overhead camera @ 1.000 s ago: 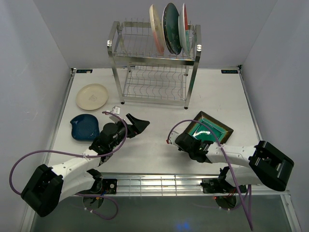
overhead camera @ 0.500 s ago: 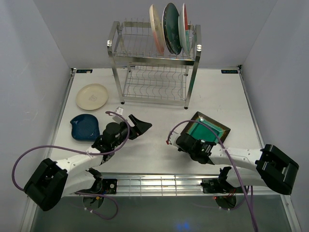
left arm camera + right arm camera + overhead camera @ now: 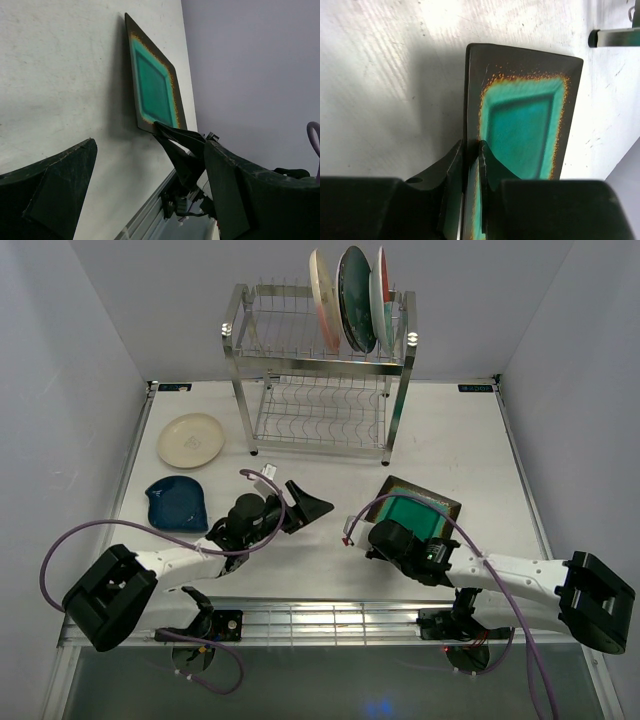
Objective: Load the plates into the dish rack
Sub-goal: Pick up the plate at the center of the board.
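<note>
Right fingers (image 3: 449, 166) closed, gripping green plate (image 3: 520, 120)

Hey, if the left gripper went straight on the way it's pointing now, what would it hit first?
Probably the square green plate, held tilted up by the right gripper. The left gripper is open and aimed at it across bare table; depth is unclear.
</note>
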Robot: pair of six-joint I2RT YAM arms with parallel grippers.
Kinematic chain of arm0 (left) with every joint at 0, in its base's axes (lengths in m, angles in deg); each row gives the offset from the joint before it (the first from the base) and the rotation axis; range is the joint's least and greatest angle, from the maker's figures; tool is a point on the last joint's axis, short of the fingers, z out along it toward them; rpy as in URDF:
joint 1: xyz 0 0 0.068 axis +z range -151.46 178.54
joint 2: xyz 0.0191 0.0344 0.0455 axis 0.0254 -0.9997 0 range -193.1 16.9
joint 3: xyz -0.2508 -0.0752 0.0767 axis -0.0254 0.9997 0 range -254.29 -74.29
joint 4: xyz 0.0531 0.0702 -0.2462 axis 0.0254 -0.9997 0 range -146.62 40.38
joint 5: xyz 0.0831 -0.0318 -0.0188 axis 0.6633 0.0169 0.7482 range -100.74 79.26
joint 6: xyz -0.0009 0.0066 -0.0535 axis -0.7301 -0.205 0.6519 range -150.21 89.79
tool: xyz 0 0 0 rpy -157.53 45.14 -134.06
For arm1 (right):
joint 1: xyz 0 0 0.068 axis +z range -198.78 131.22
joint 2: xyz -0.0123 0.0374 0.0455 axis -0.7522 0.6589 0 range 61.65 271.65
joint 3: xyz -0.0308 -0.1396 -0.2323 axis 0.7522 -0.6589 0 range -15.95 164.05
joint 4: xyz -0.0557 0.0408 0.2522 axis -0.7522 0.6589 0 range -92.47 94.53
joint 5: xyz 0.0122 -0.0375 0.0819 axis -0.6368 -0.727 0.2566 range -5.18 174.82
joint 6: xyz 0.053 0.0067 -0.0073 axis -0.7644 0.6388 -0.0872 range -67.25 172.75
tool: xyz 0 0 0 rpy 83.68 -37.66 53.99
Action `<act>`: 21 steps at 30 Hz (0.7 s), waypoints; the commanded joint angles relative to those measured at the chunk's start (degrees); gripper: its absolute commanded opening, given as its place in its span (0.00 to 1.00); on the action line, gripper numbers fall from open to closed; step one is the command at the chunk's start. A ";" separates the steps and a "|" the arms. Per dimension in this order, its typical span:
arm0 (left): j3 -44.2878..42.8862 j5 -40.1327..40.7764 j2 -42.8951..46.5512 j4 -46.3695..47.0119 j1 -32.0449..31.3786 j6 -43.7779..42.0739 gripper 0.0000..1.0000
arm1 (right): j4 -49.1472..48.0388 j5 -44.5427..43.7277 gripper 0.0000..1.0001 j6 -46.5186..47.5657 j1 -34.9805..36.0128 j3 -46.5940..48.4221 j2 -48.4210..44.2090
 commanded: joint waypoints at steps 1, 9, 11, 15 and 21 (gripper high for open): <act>-3.21 -0.54 -1.65 2.66 -1.76 2.03 0.98 | -0.37 5.06 0.08 -0.56 1.74 2.04 -2.54; -5.23 -2.30 -7.19 5.91 -3.79 5.63 0.98 | -0.81 6.64 0.08 -0.29 3.59 2.21 -5.87; -5.67 -2.82 -8.77 6.78 -4.23 6.51 0.98 | -0.81 7.26 0.08 -0.12 3.94 2.13 -6.40; -6.02 -2.83 -11.05 8.37 -4.93 8.18 0.98 | -1.07 7.78 0.08 0.15 4.38 1.95 -8.42; -8.04 -4.67 -15.62 9.86 -5.81 10.91 0.98 | -1.42 8.14 0.08 0.41 5.00 1.86 -9.22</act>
